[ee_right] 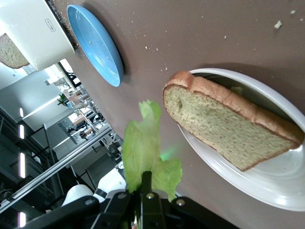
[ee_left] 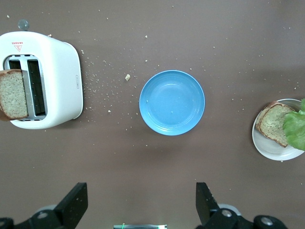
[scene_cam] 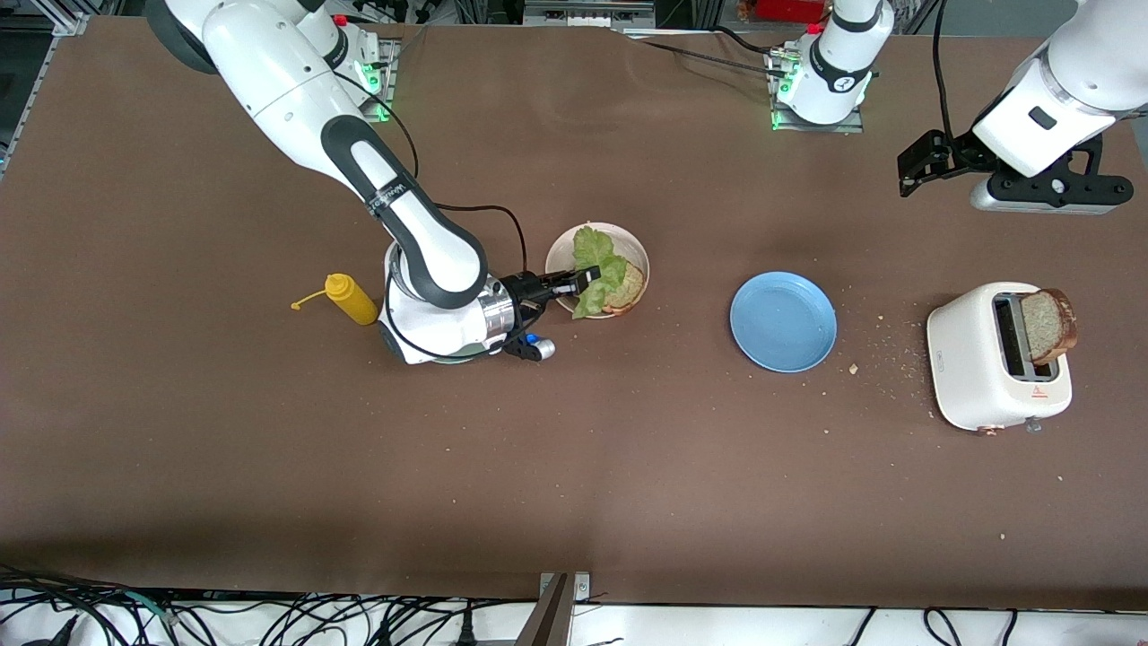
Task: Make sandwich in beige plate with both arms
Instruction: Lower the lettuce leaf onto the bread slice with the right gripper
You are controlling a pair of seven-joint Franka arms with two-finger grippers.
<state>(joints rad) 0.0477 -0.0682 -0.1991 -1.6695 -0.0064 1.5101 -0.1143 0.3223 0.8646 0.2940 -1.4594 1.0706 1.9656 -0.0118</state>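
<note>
A: One slice of toast (scene_cam: 625,289) lies in the beige plate (scene_cam: 565,248), and the right gripper (scene_cam: 574,283) is clenched on the lettuce leaf (scene_cam: 594,262), holding it over that plate. What worries you?

B: The leaf is pinched by one edge only. In the right wrist view it hangs up off the fingers, clear of the toast. If it's let go from there, I'd judge it could drape over the plate's rim rather than settle flat on the bread.

A: And the second slice (scene_cam: 1047,325)?

B: It's standing in the white toaster (scene_cam: 982,359), well away from the plate toward the left arm's end of the table, with the blue plate (scene_cam: 783,321) in between. It leans out over the toaster's edge, so a clumsy grab might tip it onto the table.

A: The left gripper (scene_cam: 915,170)?

B: Released, fingers spread, waiting in the air farther from the front camera than the toaster. Both arms meeting at the plate risks a clash.
</note>
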